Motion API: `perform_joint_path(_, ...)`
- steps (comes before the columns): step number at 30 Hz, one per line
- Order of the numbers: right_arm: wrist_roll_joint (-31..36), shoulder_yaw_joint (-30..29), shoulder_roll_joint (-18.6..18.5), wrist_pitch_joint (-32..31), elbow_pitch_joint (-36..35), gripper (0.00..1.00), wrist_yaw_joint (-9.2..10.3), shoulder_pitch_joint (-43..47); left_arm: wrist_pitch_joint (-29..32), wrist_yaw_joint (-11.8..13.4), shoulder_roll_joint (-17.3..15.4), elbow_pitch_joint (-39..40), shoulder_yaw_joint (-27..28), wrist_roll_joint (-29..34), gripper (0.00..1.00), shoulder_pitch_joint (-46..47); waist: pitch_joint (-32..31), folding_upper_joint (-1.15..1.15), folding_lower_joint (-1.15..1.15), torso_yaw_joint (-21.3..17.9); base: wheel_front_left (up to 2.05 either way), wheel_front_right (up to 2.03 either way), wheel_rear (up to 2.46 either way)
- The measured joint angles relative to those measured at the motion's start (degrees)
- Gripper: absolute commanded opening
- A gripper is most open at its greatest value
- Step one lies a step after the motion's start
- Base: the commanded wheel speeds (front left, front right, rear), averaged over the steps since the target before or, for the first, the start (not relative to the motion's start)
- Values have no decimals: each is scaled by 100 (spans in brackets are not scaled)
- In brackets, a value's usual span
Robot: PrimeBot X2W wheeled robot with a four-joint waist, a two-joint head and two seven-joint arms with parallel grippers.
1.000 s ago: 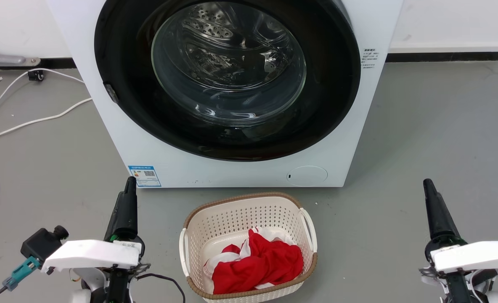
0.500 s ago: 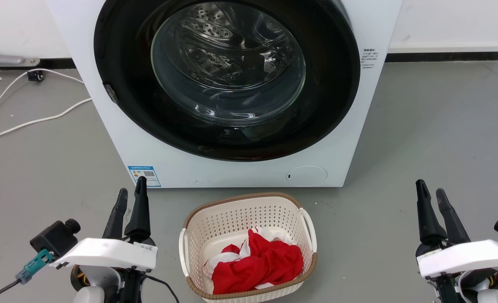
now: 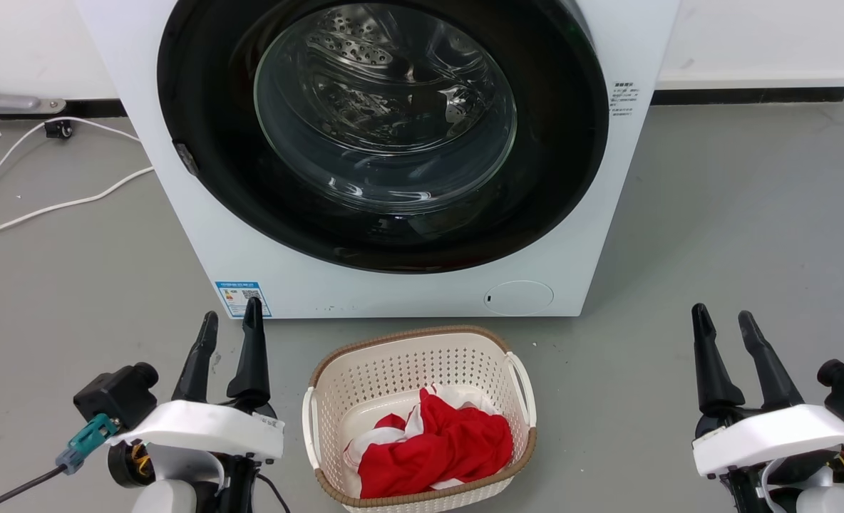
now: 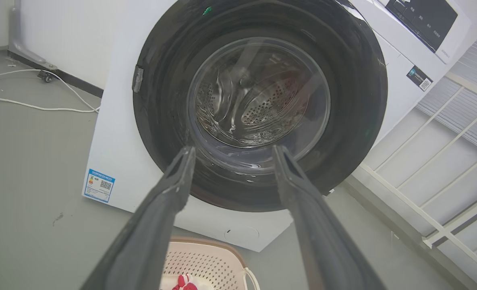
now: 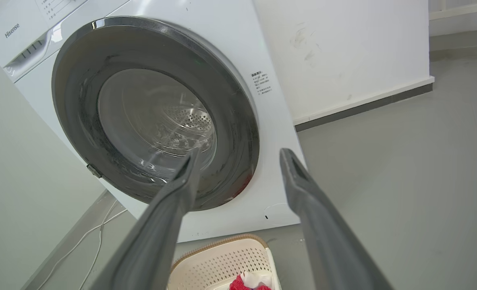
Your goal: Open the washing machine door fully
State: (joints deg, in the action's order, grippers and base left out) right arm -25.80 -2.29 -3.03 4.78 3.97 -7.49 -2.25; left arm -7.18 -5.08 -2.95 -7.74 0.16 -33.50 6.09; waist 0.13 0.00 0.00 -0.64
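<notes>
Left fingers (image 3: 252, 349) and right fingers (image 3: 707, 356) have parted; basket (image 3: 415, 342) fronts shut washing machine door (image 3: 386, 128).

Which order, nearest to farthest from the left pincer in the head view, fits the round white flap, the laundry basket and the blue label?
1. Blue label, just ahead of the left pincer.
2. Laundry basket, to its right, nearer the robot.
3. Round white flap, farther right, beyond the basket.

One washing machine (image 3: 201, 235), one washing machine door (image 3: 564, 164), one basket (image 3: 422, 332), two pairs of jaws.
</notes>
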Motion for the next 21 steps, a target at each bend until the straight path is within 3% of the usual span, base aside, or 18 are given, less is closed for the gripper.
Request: perform_joint_path(21, 1586, 41, 4, -74, -192, 100, -1, 108, -327, 233, -177, -64, -400, 1462, 100, 20, -22, 0, 0, -11, 0, 0, 0)
